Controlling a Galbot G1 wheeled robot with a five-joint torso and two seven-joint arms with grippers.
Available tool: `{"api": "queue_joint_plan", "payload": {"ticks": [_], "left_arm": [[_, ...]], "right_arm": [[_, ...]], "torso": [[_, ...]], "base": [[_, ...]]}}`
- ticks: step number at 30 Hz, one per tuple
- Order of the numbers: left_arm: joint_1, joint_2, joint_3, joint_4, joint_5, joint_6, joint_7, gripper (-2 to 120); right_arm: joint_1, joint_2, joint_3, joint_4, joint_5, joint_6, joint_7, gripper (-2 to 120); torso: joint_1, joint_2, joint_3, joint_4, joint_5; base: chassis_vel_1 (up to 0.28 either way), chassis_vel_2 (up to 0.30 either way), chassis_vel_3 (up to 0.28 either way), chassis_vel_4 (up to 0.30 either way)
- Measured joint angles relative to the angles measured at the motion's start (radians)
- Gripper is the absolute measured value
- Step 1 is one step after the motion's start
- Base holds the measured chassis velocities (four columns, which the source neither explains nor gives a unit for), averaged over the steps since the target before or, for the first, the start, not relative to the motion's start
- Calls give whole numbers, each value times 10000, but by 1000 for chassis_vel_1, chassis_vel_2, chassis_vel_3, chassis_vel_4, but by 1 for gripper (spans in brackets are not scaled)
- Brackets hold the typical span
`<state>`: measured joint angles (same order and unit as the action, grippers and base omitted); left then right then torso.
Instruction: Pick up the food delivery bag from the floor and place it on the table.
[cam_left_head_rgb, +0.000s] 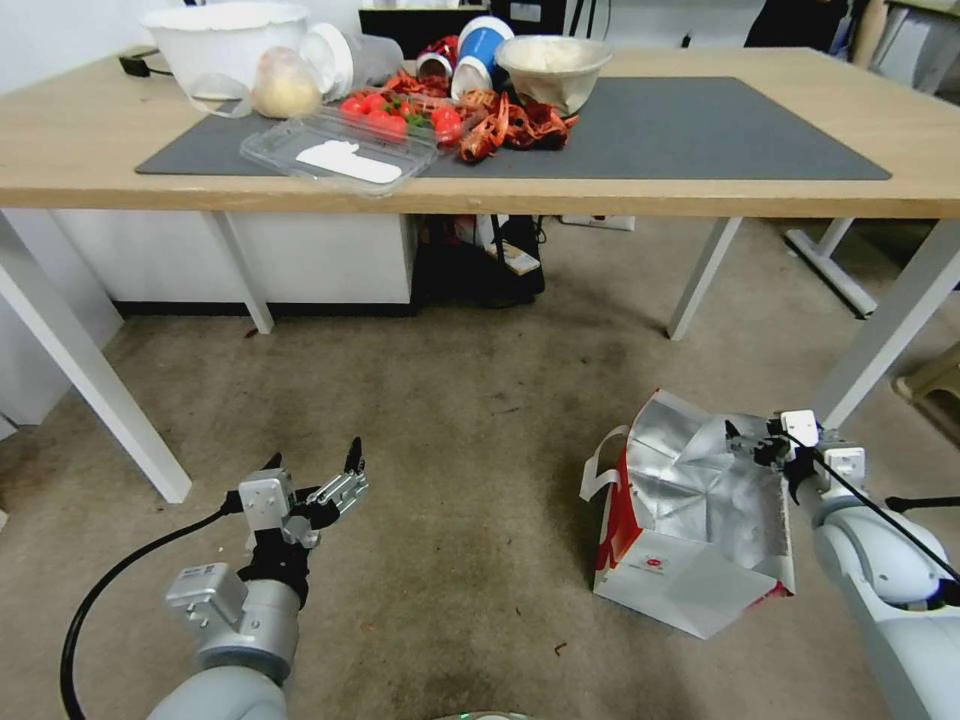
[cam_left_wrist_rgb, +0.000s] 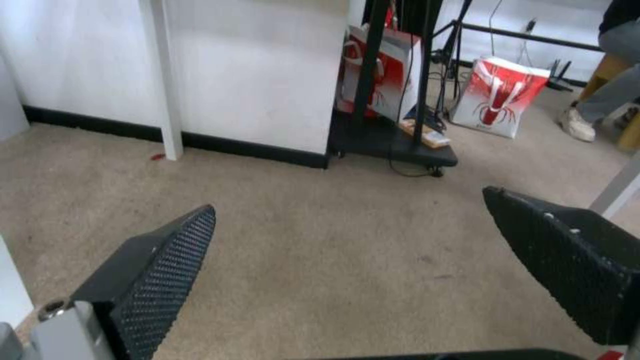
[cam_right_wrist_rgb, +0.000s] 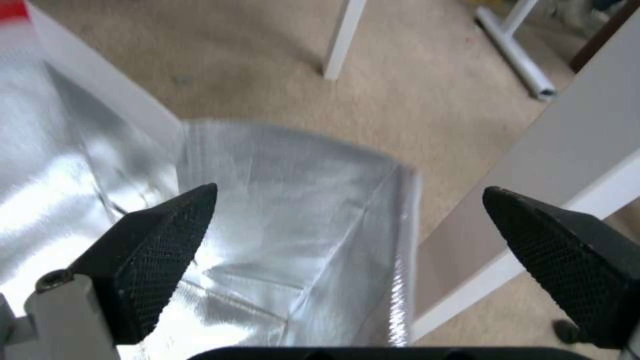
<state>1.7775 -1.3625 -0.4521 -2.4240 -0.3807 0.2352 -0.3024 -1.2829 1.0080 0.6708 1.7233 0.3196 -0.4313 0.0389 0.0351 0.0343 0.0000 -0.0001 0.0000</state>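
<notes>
The food delivery bag (cam_left_head_rgb: 690, 530) stands on the floor (cam_left_head_rgb: 450, 450) beside the table (cam_left_head_rgb: 90, 150) leg, its mouth open and its crinkled silver foil lining showing. The right gripper (cam_right_wrist_rgb: 350, 227), fingers spread, hangs over the bag's rim; the right wrist view shows its rough black pads (cam_right_wrist_rgb: 163, 250). The left gripper (cam_left_head_rgb: 315, 470), also spread, is well apart from the bag over short-pile carpet.

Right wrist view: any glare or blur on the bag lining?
Right wrist view: glare whites out the foil lining of the food delivery bag, and its rim is smeared by blur. Head view: the lining shines, folds still legible; the table edge bows.
</notes>
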Motion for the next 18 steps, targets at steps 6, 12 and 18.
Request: {"api": "queue_joint_plan", "payload": {"ticks": [6, 12, 18], "left_arm": [[-2, 25, -22, 6, -14, -1, 0, 100], [-3, 111, -102, 47, -62, -40, -4, 100], [12, 164, -108, 65, -93, -40, -8, 100]], "right_arm": [[150, 45, -98, -282, -48, -51, -7, 100], [498, 294, -321, -897, -268, -129, -123, 100], [905, 508, -546, -1450, -619, -267, -131, 100]], "torso": [[0, 0, 0, 1, 1], [0, 1, 0, 1, 1], [1, 3, 0, 2, -1]], "base": [[0, 0, 0, 0], [0, 0, 0, 0], [0, 0, 0, 0]]}}
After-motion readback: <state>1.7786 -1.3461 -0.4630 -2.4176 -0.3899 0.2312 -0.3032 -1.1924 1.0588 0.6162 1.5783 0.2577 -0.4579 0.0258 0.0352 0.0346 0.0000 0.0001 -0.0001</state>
